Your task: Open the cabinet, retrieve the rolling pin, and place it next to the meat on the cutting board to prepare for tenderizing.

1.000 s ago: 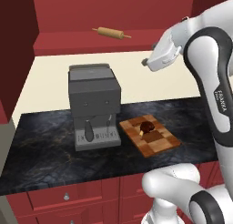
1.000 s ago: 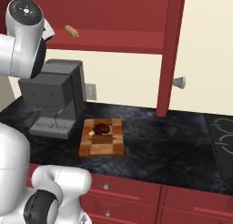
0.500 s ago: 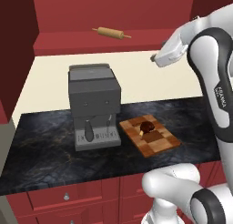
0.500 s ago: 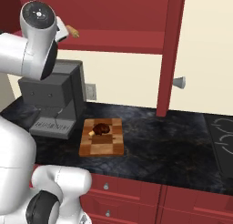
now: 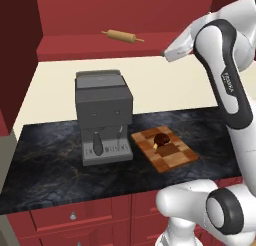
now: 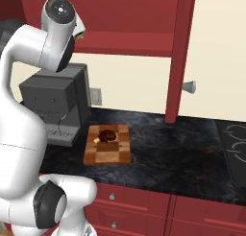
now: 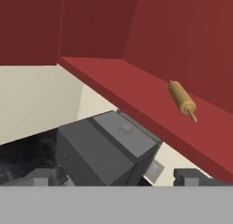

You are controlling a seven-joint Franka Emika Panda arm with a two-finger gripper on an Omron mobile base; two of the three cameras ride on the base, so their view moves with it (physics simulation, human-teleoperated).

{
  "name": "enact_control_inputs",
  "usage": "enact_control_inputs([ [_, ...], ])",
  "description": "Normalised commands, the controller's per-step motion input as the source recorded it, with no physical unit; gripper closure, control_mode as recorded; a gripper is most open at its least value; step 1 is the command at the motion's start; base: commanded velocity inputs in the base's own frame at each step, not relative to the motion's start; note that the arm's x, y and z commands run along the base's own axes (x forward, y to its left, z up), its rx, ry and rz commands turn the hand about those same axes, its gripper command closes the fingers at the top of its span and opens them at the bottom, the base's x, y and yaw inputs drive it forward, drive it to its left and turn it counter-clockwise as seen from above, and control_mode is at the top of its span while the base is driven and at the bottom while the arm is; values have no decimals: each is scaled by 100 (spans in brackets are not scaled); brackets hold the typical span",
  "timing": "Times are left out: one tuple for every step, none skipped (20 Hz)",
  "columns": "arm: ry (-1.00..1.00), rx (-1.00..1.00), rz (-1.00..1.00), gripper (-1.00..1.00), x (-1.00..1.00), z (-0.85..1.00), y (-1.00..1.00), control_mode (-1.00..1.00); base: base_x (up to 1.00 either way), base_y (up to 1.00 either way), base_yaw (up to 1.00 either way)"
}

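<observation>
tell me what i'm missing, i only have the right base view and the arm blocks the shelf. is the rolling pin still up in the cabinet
Observer: Yes. The rolling pin lies on the open cabinet's shelf, above the coffee machine.
Operator: are the fingers on it yet
Observer: No. In the hand view the fingers stand wide apart with nothing between them, and the pin lies off ahead.
Operator: anything else on the shelf near it
Observer: In the left base view the pin lies alone there.
Operator: board ready for it?
Observer: The meat sits toward the back of the cutting board, with bare board in front of it.
</observation>
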Motion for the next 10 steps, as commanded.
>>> enact_control_inputs([
  [0,3,-1,-100,66,17,0,-100,0,0,0],
  [0,2,-1,-100,56,15,0,-100,0,0,0],
  [0,1,-3,-100,49,13,0,-100,0,0,0],
  [0,1,-5,-100,48,10,0,-100,0,0,0],
  [0,0,-8,-100,50,10,0,-100,0,0,0],
  [0,0,-9,-100,48,10,0,-100,0,0,0],
  [0,0,-10,-100,34,5,0,-100,0,0,0],
  [0,0,-10,-100,39,4,0,-100,0,0,0],
  [0,0,-11,-100,44,0,1,-100,0,0,0],
  [0,0,-12,-100,53,0,3,-100,0,0,0],
])
